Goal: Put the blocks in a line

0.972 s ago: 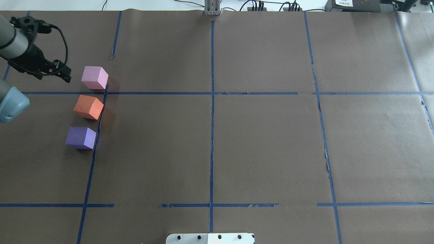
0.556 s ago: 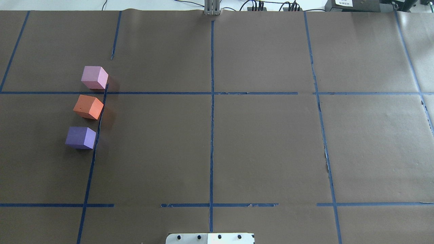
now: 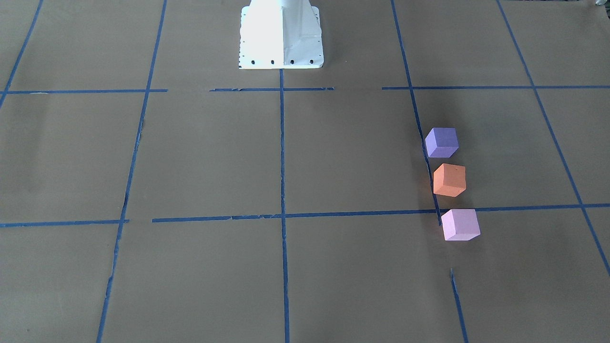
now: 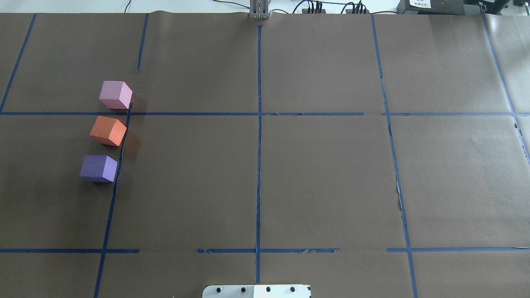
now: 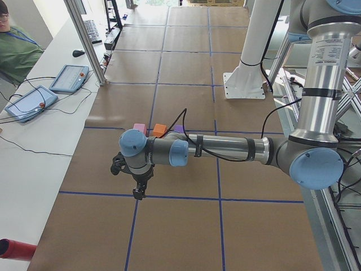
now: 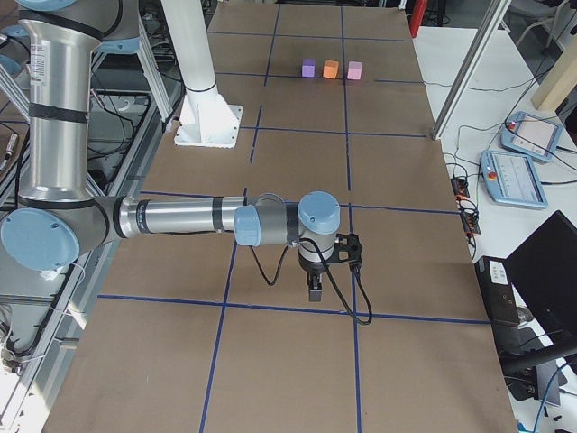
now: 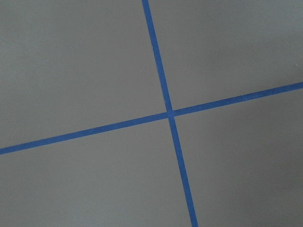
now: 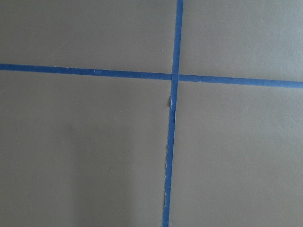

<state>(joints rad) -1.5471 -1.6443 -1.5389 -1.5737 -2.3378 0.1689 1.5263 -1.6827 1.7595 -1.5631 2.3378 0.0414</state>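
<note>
Three cubes stand in a near-straight row along a blue tape line: the pale pink block [image 4: 115, 94], the orange block [image 4: 107, 130], slightly rotated, and the dark purple block [image 4: 98, 168]. They also show in the front view: pink [image 3: 460, 224], orange [image 3: 449, 179], purple [image 3: 441, 142]. Small gaps separate them. My left gripper [image 5: 138, 189] hangs over the table well away from the blocks and shows only in the exterior left view. My right gripper [image 6: 314, 289] shows only in the exterior right view, far from the blocks. I cannot tell whether either is open or shut.
Brown paper with a blue tape grid covers the table [image 4: 323, 174]. The white robot base plate [image 4: 256, 291] sits at the near edge. Tablets and cables lie on a side bench [image 5: 34, 104], where a person sits.
My left arm, at the overhead view's left edge beside the pink block a second ago, has withdrawn out of that view. The blocks have not moved.
</note>
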